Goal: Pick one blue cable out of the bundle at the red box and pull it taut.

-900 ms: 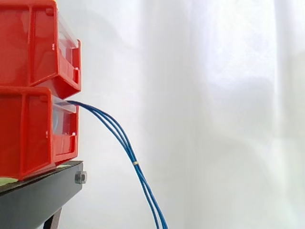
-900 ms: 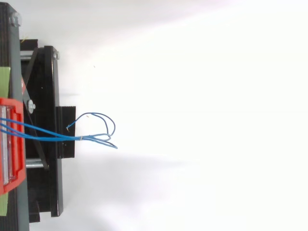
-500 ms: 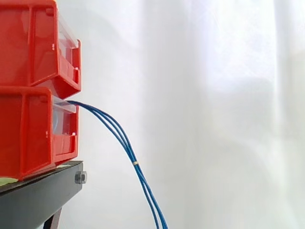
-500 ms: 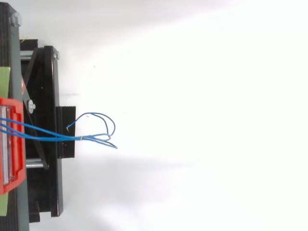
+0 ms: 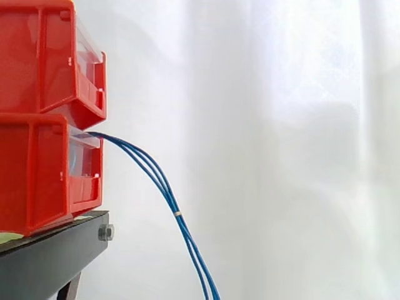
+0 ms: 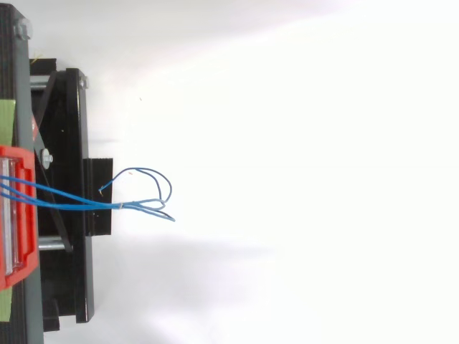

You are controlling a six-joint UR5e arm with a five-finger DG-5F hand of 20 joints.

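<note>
The bundle of thin blue cables (image 5: pixel 160 180) comes out of the open front of the lower red plastic bin (image 5: pixel 37 175) and droops away from it in a slack arc, held together partway down by a small pale tie (image 5: pixel 178 214). From above, the strands leave that bin, cross the black metal stand (image 6: pixel 72 143) under it and end in loose loops beyond. A second red plastic bin (image 5: pixel 44 56) sits stacked on the lower bin. A white curtain (image 5: pixel 281 156) hangs behind. I cannot tell the state of the hand.
</note>
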